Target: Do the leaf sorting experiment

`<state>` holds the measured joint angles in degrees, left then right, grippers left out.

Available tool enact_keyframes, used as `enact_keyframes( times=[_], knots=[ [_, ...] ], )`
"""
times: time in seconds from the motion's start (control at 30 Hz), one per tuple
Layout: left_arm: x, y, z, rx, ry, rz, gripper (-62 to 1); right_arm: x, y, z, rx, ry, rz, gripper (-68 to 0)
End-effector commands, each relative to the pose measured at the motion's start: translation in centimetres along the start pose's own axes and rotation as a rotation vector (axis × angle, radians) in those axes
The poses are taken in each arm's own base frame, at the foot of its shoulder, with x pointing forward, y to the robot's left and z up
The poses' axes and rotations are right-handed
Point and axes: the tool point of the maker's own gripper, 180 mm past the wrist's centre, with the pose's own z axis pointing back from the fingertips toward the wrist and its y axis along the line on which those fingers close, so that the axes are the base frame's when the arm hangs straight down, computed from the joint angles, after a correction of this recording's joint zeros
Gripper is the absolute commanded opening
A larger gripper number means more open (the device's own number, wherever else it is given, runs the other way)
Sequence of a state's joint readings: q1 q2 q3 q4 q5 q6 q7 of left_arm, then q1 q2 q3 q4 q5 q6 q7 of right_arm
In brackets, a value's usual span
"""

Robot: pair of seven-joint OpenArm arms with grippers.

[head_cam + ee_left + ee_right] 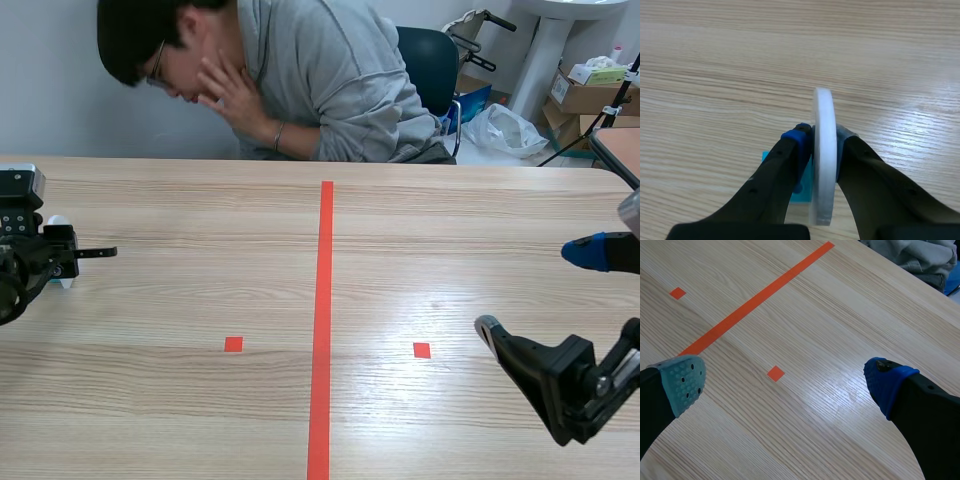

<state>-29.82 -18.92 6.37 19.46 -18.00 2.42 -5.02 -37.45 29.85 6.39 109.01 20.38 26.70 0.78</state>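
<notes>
The wooden table (200, 420) runs away from me to a person (320, 80) in a grey top, leaning forward at twelve o'clock. My right gripper (785, 385) hangs at four o'clock, fingers spread wide on nothing. My left gripper (822, 137), out at nine o'clock, is clamped on a thin white disc (823, 110) standing on edge between its pads, over a small light-blue piece (801, 192) on the wood.

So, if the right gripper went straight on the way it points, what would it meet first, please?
The right gripper would probably meet only the bare table near the small orange square mark; depth is unclear.
</notes>
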Motion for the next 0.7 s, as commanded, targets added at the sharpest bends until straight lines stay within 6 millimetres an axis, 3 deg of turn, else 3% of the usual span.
enact_keyframes(
  times=[0.0, 0.33, 0.4, 0.5, 0.67],
  knots=[
    [0.9, 0.22, -0.2, 0.012, -0.014, 0.028, -55.6, 1.14, -0.72, -0.16, -0.017, -0.043, 0.004, 0.4],
    [-0.01, -0.21, 0.06, 0.025, -0.01, -0.015, -54.9, 1.22, -0.78, -0.19, -0.018, -0.045, 0.005, 0.4],
    [0.06, -0.1, 0.06, 0.031, -0.013, -0.038, -49.5, 1.22, -0.78, -0.19, -0.018, -0.045, 0.005, 0.4],
    [0.05, -0.08, 0.07, 0.032, -0.012, -0.046, -33.3, 1.22, -0.78, -0.19, -0.018, -0.045, 0.005, 0.4],
    [0.07, -0.1, 0.06, 0.032, -0.013, -0.046, -20.9, 1.22, -0.78, -0.19, -0.018, -0.045, 0.005, 0.4]
  ],
)
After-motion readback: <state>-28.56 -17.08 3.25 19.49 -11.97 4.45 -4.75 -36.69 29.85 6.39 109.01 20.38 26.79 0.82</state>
